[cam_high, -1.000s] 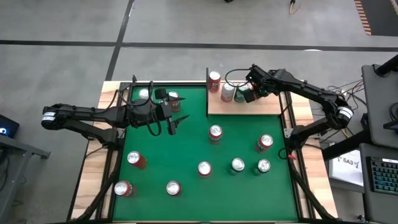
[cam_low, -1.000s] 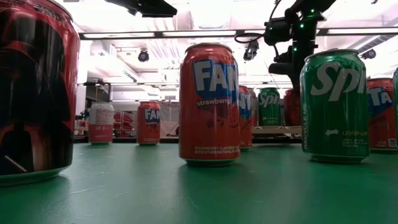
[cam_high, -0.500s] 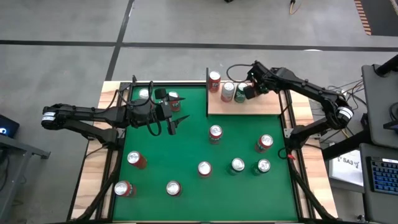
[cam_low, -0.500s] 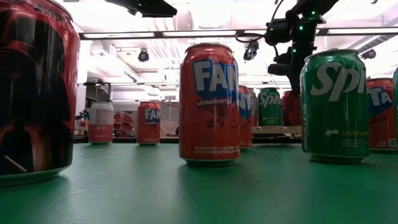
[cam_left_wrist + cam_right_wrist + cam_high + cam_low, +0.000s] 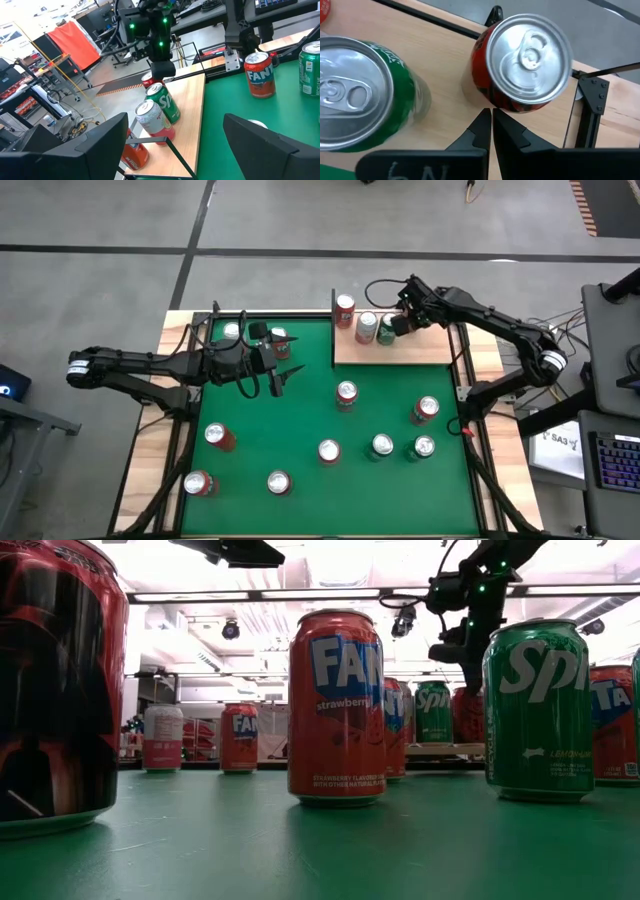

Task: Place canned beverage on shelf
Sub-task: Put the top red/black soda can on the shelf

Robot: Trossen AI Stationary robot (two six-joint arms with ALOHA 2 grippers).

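Observation:
The shelf [image 5: 425,350], a pale wooden board with black rod edges, lies at the table's far right. On it stand a red can [image 5: 345,310], a silver-topped pink can [image 5: 366,327], a green can [image 5: 355,95] and another red can [image 5: 527,60]. My right gripper [image 5: 491,122] is shut, tilted down over the shelf, its tips beside that last red can and the green can on its other side. My left gripper [image 5: 288,380] hovers open over the green table's far left, facing the shelf, with nothing between its fingers. My right gripper's shut fingertips [image 5: 487,116] stand right at the red can's side wall [image 5: 492,97], below its rim, coming slantwise from above. Whether they touch the can I cannot tell. The can stands upright on the shelf.
Several cans stand loose on the green felt: a red one [image 5: 346,393] mid-table, others [image 5: 426,409] [image 5: 382,445] [image 5: 328,451] toward the near right, more [image 5: 216,436] [image 5: 198,483] at the near left, two [image 5: 232,332] [image 5: 279,340] by my left arm. A black post [image 5: 333,305] stands at the shelf's corner.

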